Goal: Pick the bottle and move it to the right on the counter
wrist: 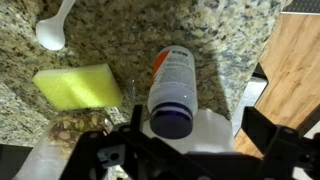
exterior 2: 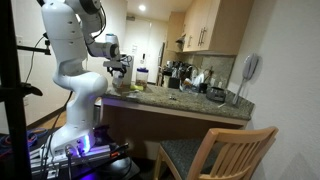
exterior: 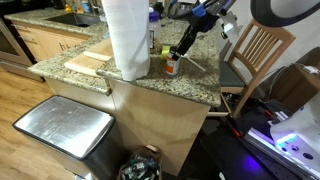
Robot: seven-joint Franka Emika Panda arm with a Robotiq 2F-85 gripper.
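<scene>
White bottle, orange label band, writing unreadable, granite counter

The white 7-jointed robot arm rises at the left of the frame in an exterior view. Its upper links are folded over and its forearm reaches right at mid-height. Its black 2-fingered gripper slants down from the upper right in an exterior view, with the tips pointing lower left. In the wrist view the dark fingers fill the bottom edge, jaws spread apart.
</scene>
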